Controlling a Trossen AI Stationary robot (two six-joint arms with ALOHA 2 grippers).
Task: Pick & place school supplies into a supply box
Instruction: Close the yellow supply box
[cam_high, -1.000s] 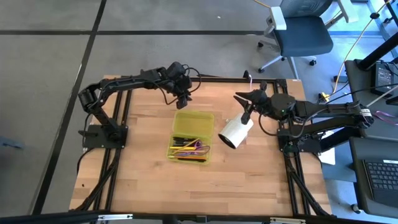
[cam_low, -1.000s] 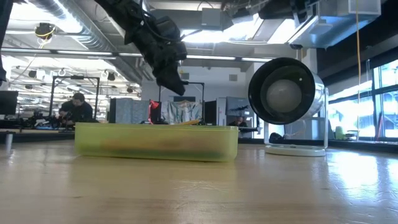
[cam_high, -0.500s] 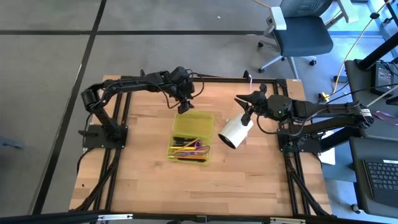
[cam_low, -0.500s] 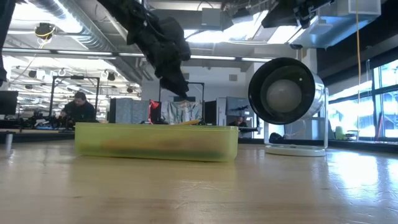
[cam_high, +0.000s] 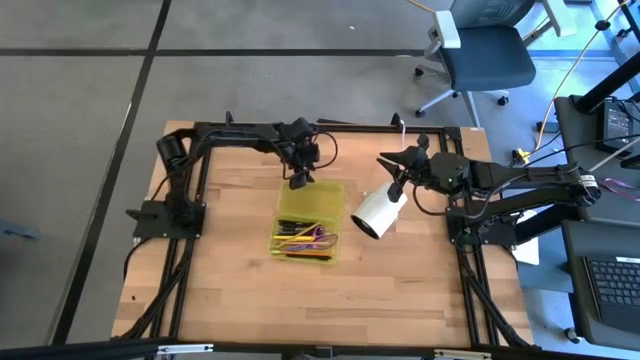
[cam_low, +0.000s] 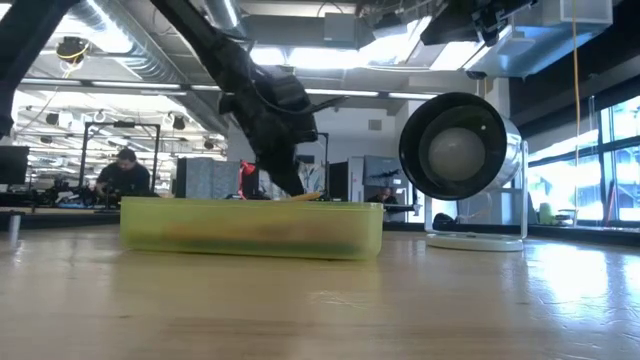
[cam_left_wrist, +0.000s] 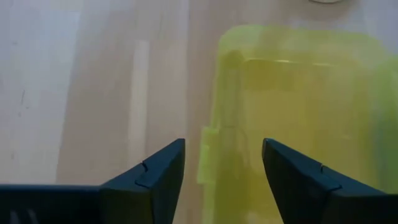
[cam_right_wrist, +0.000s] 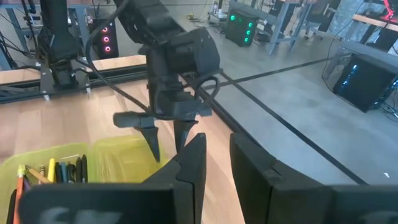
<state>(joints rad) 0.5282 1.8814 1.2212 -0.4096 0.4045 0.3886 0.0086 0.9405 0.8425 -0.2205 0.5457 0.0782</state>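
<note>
The box (cam_high: 309, 216) is translucent yellow-green on a pale wood-grain table (cam_high: 230, 270). Inside lie black, orange and yellow pens (cam_high: 294, 233) and purple scissors (cam_high: 322, 239). The 2 arms are black; the cylinder (cam_high: 378, 212) is white.

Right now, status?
Left gripper open, empty, over box far end. Right gripper slightly open, parked by white cylinder. Supplies in box. Nothing blocking.

supply box (cam_left_wrist: 292, 106) far end cut off, pens (cam_high: 298, 236) too small to distinguish
</note>
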